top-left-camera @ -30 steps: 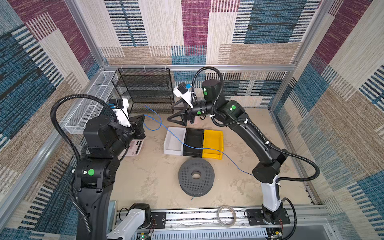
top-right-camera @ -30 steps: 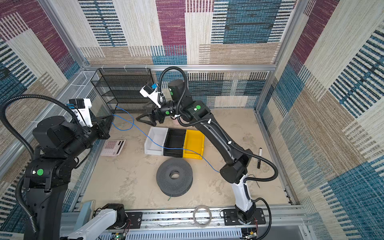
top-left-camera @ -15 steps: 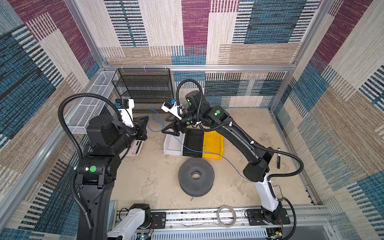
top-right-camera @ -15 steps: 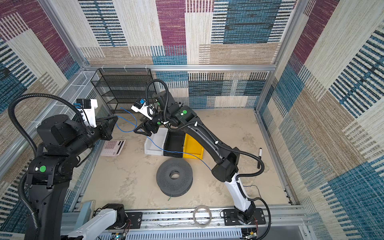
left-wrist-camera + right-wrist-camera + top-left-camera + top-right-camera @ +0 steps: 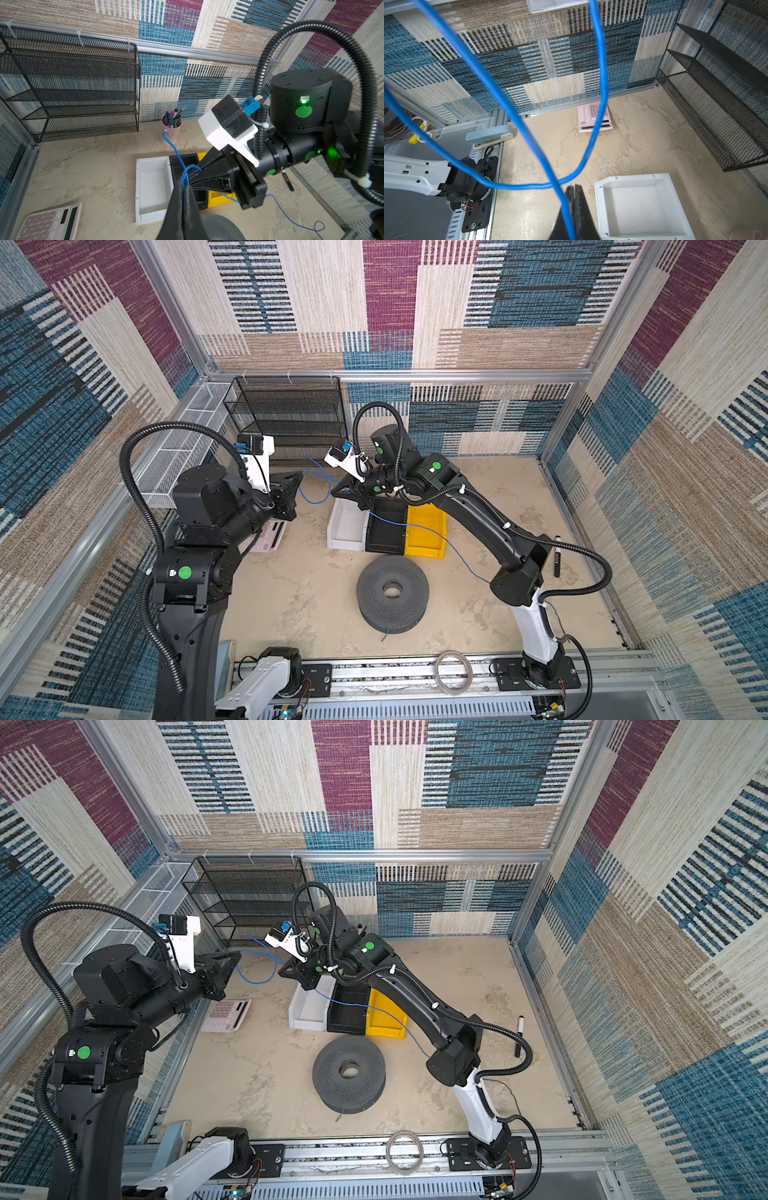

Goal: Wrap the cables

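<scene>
left gripper [image 5: 296, 480]: closed on blue cable [image 5: 417, 526], centre-left in both top views | right gripper [image 5: 340, 490]: closed, cable running along its fingers, pinch unclear | cable: slack loop between grippers, then trails over black bin [image 5: 386, 540] to table [image 5: 291, 605] at right

A black mesh rack [image 5: 291, 418] stands against the back wall, with a white wire basket [image 5: 183, 464] beside it. A white bin [image 5: 347, 526], black bin [image 5: 388, 531] and yellow bin [image 5: 428, 531] sit touching in a row, and a grey perforated spool [image 5: 374, 597] lies just in front of them. A pink calculator [image 5: 226, 1016] lies to their left and a marker [image 5: 557, 562] well off to their right. A clear tubing ring [image 5: 436, 672] rests on the front rail.
</scene>
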Controlling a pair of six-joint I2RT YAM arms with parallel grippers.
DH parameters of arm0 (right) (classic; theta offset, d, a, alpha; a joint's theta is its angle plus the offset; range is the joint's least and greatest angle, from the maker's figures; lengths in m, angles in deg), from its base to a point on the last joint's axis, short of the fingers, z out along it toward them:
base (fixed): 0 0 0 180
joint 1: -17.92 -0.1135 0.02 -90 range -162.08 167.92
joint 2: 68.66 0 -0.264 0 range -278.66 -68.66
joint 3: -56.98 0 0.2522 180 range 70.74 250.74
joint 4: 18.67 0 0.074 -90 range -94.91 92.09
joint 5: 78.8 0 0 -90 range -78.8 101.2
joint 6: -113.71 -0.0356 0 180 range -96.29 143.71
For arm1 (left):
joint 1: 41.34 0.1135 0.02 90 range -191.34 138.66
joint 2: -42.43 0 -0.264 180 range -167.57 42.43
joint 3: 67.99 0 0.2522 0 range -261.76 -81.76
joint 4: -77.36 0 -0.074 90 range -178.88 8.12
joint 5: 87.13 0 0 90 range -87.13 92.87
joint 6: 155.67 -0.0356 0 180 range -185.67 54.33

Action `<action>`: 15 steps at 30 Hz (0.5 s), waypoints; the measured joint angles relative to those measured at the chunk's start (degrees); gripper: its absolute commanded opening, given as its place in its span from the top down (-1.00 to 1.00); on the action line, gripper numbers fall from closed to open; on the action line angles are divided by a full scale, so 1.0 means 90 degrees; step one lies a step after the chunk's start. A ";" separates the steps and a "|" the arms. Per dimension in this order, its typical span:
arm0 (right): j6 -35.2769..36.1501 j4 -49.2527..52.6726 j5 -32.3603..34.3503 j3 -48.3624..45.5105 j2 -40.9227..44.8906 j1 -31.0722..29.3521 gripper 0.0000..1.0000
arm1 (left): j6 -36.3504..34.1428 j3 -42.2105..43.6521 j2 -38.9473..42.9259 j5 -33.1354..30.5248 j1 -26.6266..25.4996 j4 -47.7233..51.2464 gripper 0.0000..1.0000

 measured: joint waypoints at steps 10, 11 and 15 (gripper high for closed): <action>-0.0066 -0.0024 0.0568 -0.0019 0.0379 0.0359 1.00 | -0.0102 -0.0605 -0.0221 -0.0204 -0.0007 0.0767 -0.59; -0.0158 -0.0024 0.0573 -0.0024 0.0454 0.0457 1.00 | -0.0117 -0.0636 -0.0189 -0.0206 0.0000 0.0814 -0.62; -0.0580 -0.0046 0.0464 -0.0097 0.0697 0.0755 1.00 | -0.0121 -0.0716 -0.0097 -0.0219 0.0000 0.0848 -0.63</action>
